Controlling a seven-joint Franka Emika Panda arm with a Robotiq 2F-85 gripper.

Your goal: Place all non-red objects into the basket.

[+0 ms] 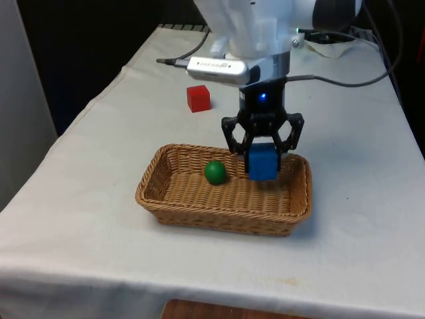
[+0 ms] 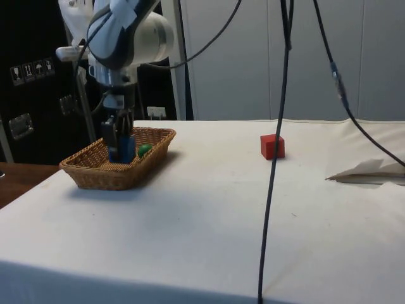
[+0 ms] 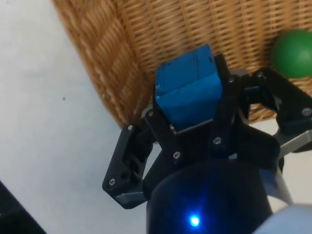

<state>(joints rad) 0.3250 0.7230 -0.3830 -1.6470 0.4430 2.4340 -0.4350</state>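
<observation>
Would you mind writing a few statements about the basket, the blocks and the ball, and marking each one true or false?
1. The gripper holds a blue block between its fingers. True.
2. The green ball lies on the cloth outside the basket. False: it lies inside the wicker basket.
3. The red block sits on the table, apart from the basket. True.
4. The blue block is held over the bare tablecloth, far from the basket. False: it is at the basket, near one end.
5. The basket holds two balls. False: one green ball.
</observation>
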